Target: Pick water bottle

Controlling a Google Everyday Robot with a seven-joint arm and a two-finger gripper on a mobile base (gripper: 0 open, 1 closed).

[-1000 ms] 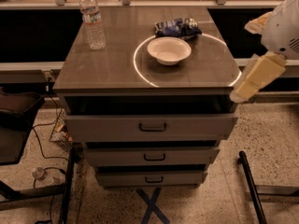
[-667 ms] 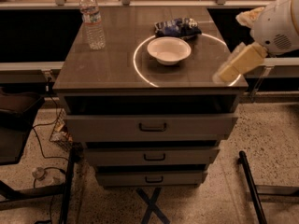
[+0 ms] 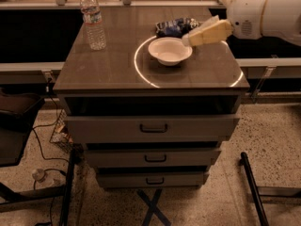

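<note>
The water bottle [image 3: 92, 20] stands upright near the left edge of the cabinet top [image 3: 108, 65]. It is clear and ribbed, with a white cap and a label band near its top. My gripper [image 3: 205, 33] is tan and comes in from the right on a white arm [image 3: 263, 13]. It hovers just right of the white bowl [image 3: 170, 50], far to the right of the bottle and not touching it.
A blue crumpled snack bag [image 3: 176, 26] lies behind the bowl. A bright ring of light lies on the cabinet top around the bowl. The cabinet has three drawers [image 3: 153, 126], the top one slightly open. A dark chair [image 3: 14, 126] is at left, cables [image 3: 44, 149] on the floor.
My arm and gripper have moved left and up, from beyond the cabinet's right edge to over its top beside the bowl. The bottle, bowl and bag have not moved.
</note>
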